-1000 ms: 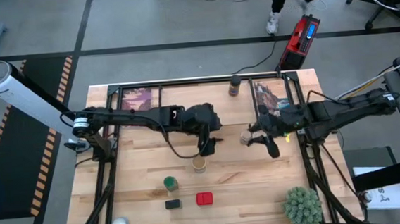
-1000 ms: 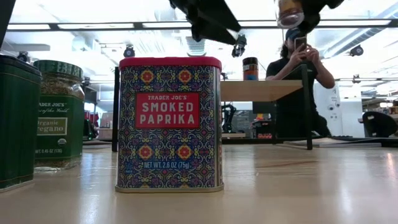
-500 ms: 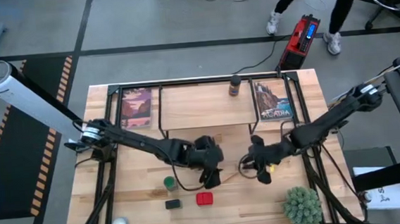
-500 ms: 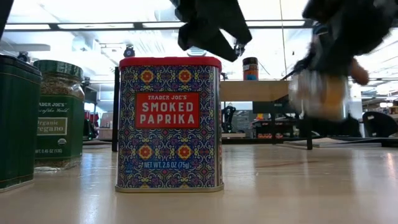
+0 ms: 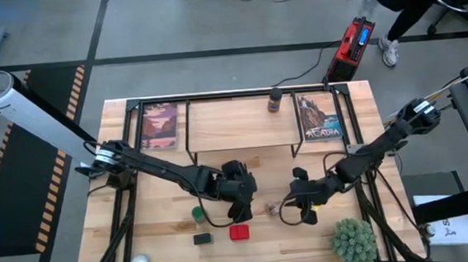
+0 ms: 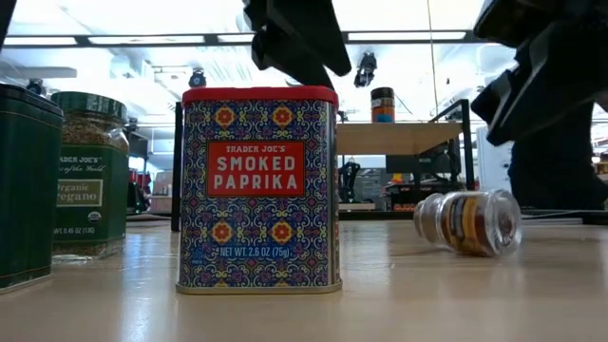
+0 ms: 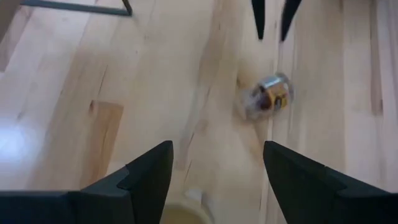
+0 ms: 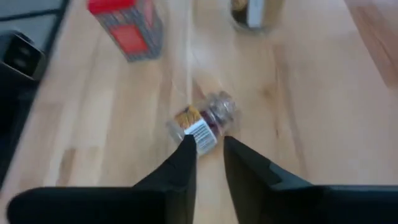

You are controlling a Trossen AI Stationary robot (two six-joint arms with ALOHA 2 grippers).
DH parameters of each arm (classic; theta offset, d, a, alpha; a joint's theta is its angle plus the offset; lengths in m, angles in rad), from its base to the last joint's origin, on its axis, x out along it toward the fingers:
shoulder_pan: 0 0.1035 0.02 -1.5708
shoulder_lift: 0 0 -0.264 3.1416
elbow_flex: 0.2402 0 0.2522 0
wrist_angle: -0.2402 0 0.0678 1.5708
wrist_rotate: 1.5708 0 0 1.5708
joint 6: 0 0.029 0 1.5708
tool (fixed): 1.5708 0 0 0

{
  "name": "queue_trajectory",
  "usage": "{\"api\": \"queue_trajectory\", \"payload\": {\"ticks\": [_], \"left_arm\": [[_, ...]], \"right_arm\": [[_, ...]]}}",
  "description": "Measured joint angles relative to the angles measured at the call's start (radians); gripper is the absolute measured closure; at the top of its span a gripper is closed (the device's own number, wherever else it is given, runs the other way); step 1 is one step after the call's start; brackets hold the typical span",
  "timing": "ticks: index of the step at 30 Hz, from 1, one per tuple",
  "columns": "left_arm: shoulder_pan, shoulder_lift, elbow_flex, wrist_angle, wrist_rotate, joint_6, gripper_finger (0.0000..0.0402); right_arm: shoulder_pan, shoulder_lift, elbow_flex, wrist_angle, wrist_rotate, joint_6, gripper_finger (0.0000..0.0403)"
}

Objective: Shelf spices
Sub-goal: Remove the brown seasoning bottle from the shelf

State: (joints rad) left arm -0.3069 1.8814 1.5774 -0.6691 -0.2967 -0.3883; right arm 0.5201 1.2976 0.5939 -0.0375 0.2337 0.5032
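A: Where is the clear jar (image 6: 468, 221) sitting?

B: It is lying on its side on the table (image 5: 170, 164), between the two grippers, touching neither.

A: What is the right gripper (image 5: 297, 210) doing?

B: Its fingers (image 8: 180, 168) are pressing nearly together, holding nothing, and pointing at the jar just ahead.

A: And the left gripper (image 5: 241, 203)?

B: It is hanging spread and empty near the red tin (image 5: 239, 232), with a tan jar (image 7: 183, 211) partly showing below its fingers (image 7: 146, 177).

A: And the rest?

B: The brown bottle (image 5: 274, 102) is standing on the shelf (image 5: 225, 123). The green jar (image 5: 197, 213) and black box (image 5: 202, 239) are sitting beside the tin.
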Motion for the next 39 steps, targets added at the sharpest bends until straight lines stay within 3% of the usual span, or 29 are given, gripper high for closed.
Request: {"api": "queue_trajectory", "payload": {"ticks": [4,10,15,20,29,39], "left_arm": [[0.001,-0.040,0.000,-0.020,0.003,0.028,0.0157],[0.005,-0.124,0.000,-0.019,0.011,0.004,0.0164],[-0.036,-0.169,0.000,-0.029,0.019,0.022,0.0170],[-0.067,-0.184,0.000,-0.069,-0.035,0.004,0.0169],[-0.089,-0.189,-0.001,-0.119,-0.013,-0.051,0.0173],[-0.147,-0.195,-0.001,-0.162,-0.040,-0.080,0.0176]], "right_arm": [[0.028,0.033,0.030,0.071,-0.016,-0.051,0.0291],[0.029,0.145,0.124,0.031,-0.024,-0.035,0.0221],[0.034,0.216,0.173,0.018,-0.025,-0.069,0.0187],[0.029,0.286,0.241,0.028,-0.022,-0.053,0.0172],[0.022,0.454,0.400,-0.041,0.016,-0.209,0.0175],[0.005,0.448,0.421,-0.035,0.029,-0.227,0.0171]]}}
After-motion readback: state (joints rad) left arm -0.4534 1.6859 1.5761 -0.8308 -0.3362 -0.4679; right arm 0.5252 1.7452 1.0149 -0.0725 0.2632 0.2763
